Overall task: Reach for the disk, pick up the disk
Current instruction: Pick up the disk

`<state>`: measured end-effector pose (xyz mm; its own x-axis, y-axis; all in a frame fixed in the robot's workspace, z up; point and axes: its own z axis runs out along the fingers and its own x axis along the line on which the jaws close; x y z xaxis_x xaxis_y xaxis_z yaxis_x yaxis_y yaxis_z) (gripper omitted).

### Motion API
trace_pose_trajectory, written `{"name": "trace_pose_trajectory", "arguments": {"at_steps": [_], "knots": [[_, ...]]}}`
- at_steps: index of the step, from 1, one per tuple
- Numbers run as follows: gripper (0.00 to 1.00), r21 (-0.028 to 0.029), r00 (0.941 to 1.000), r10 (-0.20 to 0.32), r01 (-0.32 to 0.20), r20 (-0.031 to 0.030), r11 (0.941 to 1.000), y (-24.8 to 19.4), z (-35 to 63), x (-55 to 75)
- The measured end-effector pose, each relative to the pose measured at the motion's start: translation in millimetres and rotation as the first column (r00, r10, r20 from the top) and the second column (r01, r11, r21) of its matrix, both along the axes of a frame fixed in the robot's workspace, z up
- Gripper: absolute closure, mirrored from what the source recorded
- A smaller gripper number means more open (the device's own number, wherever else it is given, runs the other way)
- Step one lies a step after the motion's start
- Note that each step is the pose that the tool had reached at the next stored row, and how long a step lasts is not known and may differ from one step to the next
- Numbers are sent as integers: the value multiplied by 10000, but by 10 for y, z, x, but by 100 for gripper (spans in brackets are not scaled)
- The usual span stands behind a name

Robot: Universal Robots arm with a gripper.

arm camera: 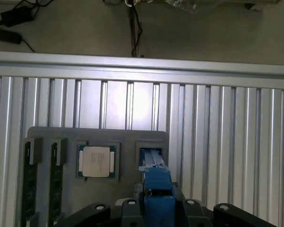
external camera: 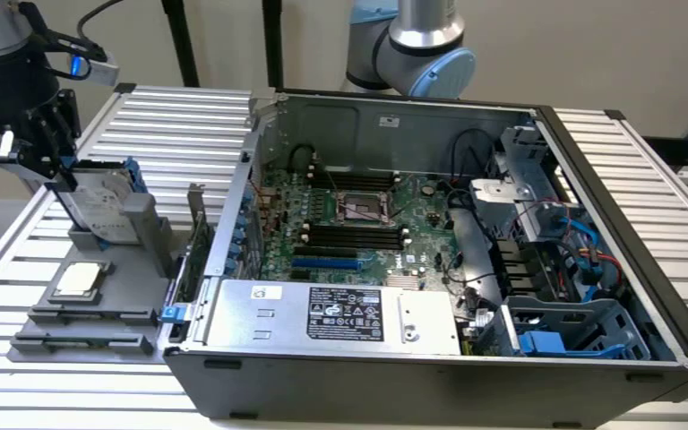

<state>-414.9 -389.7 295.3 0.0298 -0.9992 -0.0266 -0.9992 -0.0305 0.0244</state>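
Exterior view: gripper [external camera: 67,179] sits at the top edge of the disk [external camera: 103,202], touching it or nearly so. Can't tell whether it's clamped on or just around that edge. Disk stands on edge, leaning a bit, directly under the gripper, w/ its lower end in an upright slot of the grey tray [external camera: 33,345]. Silver face w/ white label shows, and a blue carrier strip runs along one side. Tray lies flat on the slatted alu desk [external camera: 189,116]. Past the disk's slot from the gripper, a square silver chip [external camera: 79,279] lies flat in its own pocket, apart from the disk. Open PC case [external camera: 440,394] lies on its side next to the tray, beyond the disk from the gripper. Its motherboard is exposed, w/ a silver PSU [external camera: 344,313] carrying a black label inside.

Wrist view: blue carrier edge of the disk [arm camera: 158,182] runs straight out from the middle of the gripper [arm camera: 158,208], edge-on, into its tray [arm camera: 47,135] slot. Chip [arm camera: 97,161] is one pocket over from the disk, and two dark modules [arm camera: 29,184] sit further over again. Desk [arm camera: 227,142] slats surround the tray.
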Motion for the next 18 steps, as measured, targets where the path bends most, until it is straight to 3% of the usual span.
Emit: {"name": "trace_pose_trajectory", "arguments": {"at_steps": [11, 18], "knots": [[67, 1, 10000, 0, 0, 1, 10000, 0, 26, 0], [67, 0, 10000, 1, -1, 1, 10000, 0, 198, 9]]}}
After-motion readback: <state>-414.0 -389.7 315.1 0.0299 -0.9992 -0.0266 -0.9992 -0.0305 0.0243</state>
